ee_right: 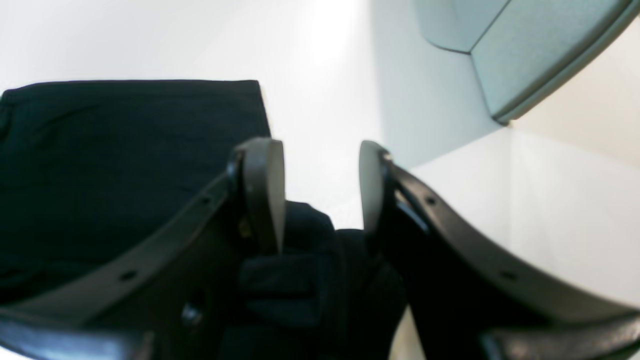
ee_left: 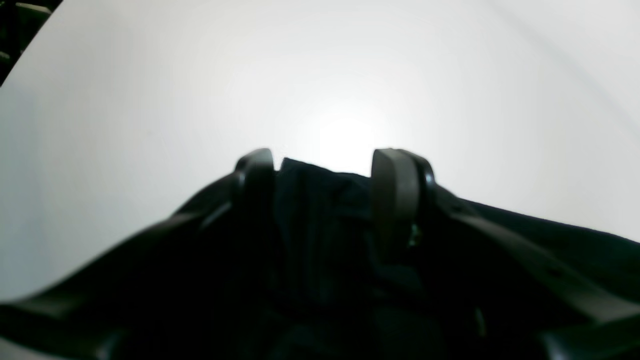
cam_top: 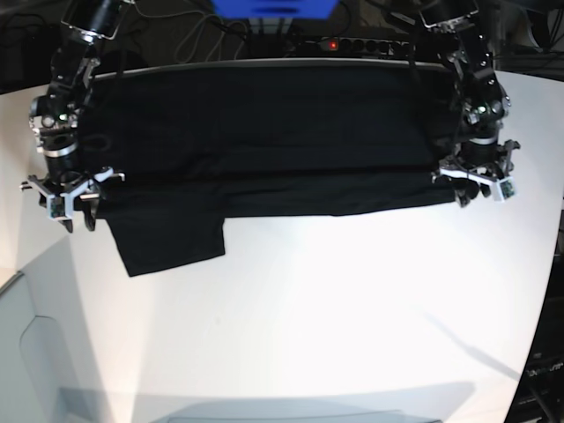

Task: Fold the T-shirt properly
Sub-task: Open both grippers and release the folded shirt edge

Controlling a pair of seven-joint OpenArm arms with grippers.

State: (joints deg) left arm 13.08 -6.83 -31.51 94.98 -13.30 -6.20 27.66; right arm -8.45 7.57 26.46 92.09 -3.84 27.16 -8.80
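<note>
White, matt bench (cam_top: 352,300) under strong overhead light, glare patch near centre, faint shadows along the near edge. Curved edge at the base view's right, dark floor beyond. Black T-shirt (cam_top: 264,141) spread across the far half of the bench, folded lengthwise into a wide band, one sleeve (cam_top: 167,233) projecting toward the near side at the base view's left. Cables and a power strip (cam_top: 352,42) with a red light behind the far edge; blue object (cam_top: 273,7) at top centre, identity unclear. Pale grey panel (ee_right: 525,50) with a raised rim at the bench corner in the right wrist view.

Left end effector (cam_top: 476,181) at the shirt's end on the base view's right; jaws parted, dark cloth lying below the pads (ee_left: 395,190) but not pinched. Right end effector (cam_top: 70,198) at the opposite end beside the sleeve; jaws likewise apart, bunched fabric below the pads (ee_right: 265,185), white bench visible through the gap. Both well above the cloth edge.
</note>
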